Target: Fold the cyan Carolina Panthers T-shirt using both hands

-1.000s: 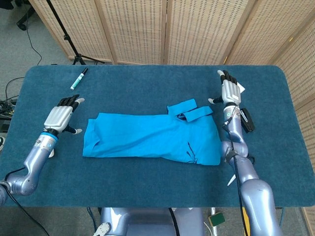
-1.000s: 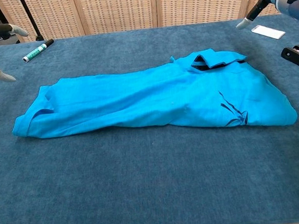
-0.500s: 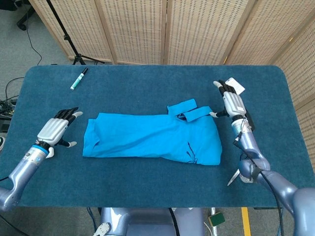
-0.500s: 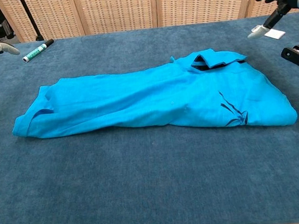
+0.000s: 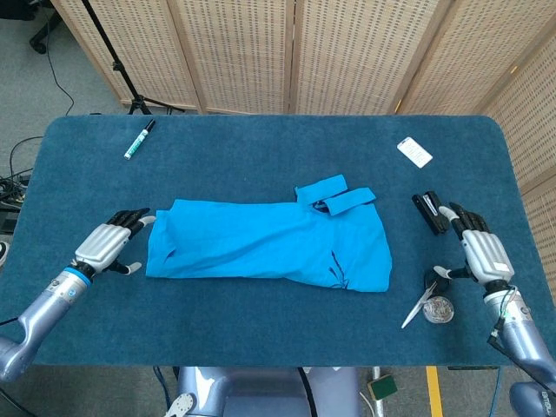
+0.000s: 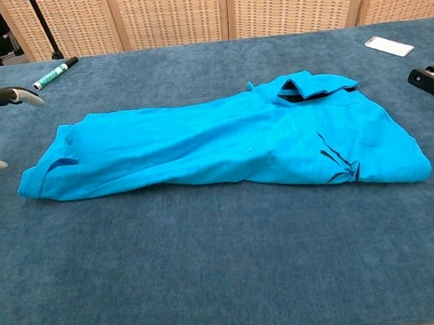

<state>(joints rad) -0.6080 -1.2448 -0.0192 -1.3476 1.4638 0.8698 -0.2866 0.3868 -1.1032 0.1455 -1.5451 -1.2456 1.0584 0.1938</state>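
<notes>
Both hands have been withdrawn toward the near edge. Left hand (image 5: 109, 247) is held empty, fingers spread, beside the shirt (image 5: 269, 241); right hand (image 5: 480, 252) likewise, well apart. Shirt is laid mid-table, folded lengthwise, apparently awaiting another fold.

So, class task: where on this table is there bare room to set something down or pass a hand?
Free: the front strip of the table below the T-shirt, and the back strip between the marker and the white card. Crowded: the right end, where the right hand, black tool, scissors and round disc sit close.
</notes>
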